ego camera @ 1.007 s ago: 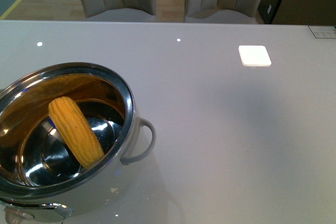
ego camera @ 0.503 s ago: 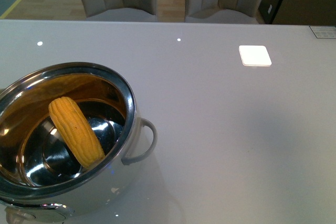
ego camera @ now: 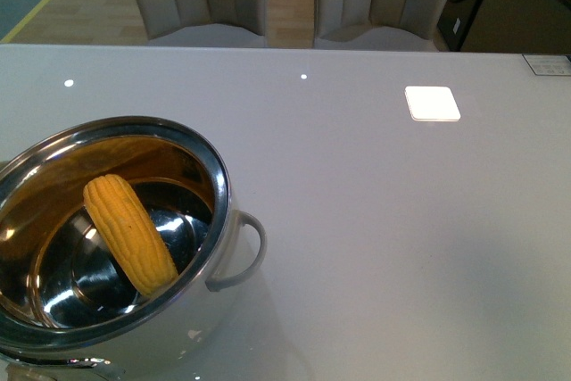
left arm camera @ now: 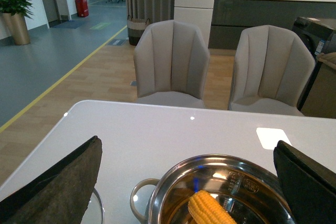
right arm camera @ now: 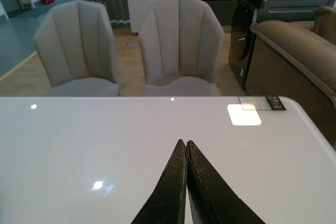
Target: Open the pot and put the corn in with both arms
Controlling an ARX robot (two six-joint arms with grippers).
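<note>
- Stainless steel, mirror-bright: the pot (ego camera: 210,220) stands lidless on the grey table (ego camera: 401,238), at the near left in the front view, 1 pale loop handle (ego camera: 243,252) facing right.
- Inside lies the corn (ego camera: 130,235) — its long axis runs diagonally, one end toward the far-left wall, the other toward the near-right wall, where it leans against the pot's side.
- From the left wrist view the cob (left arm camera: 211,209) shows again in the pot (left arm camera: 173,182), below the left gripper (left arm camera: 189,182), whose 2 fingers (left arm camera: 58,187) stand wide apart, holding nothing.
- Right gripper (right arm camera: 186,148) — fingers pressed together, tips touching, empty, above bare tabletop (right arm camera: 79,145).
- 2 beige chairs (right arm camera: 181,45) stand beyond the table's far edge.
</note>
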